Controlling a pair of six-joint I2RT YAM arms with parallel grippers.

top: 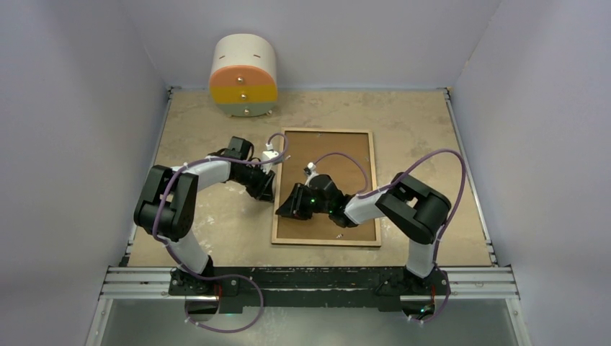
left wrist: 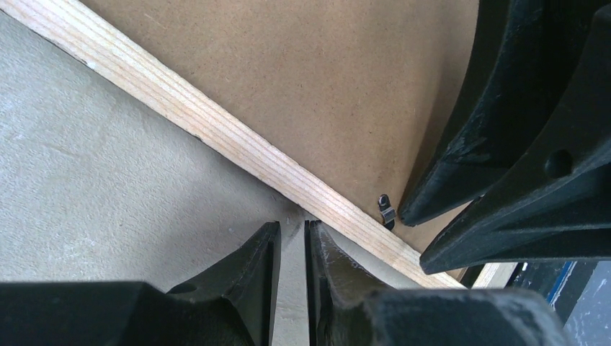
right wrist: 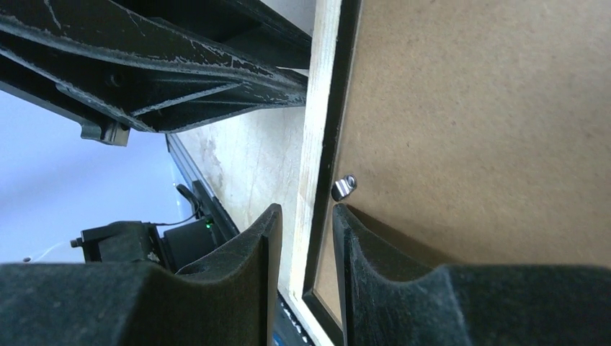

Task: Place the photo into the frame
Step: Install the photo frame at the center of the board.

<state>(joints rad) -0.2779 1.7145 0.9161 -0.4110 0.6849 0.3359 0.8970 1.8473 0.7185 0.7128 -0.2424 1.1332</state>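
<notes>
The frame lies back-up on the table, its light wood rail around a brown backing board. The photo is out of view. My right gripper is partly open astride the frame's left rail, one finger outside and the other on the board beside a small metal clip. My left gripper sits just outside the same rail. Only a narrow slit parts its tips, and bare table shows through it. From above, the left gripper and right gripper are close together.
A round drawer unit with orange, yellow and green fronts stands at the back left. Grey walls close in the table on three sides. The right gripper's black fingers fill the right of the left wrist view, next to a clip.
</notes>
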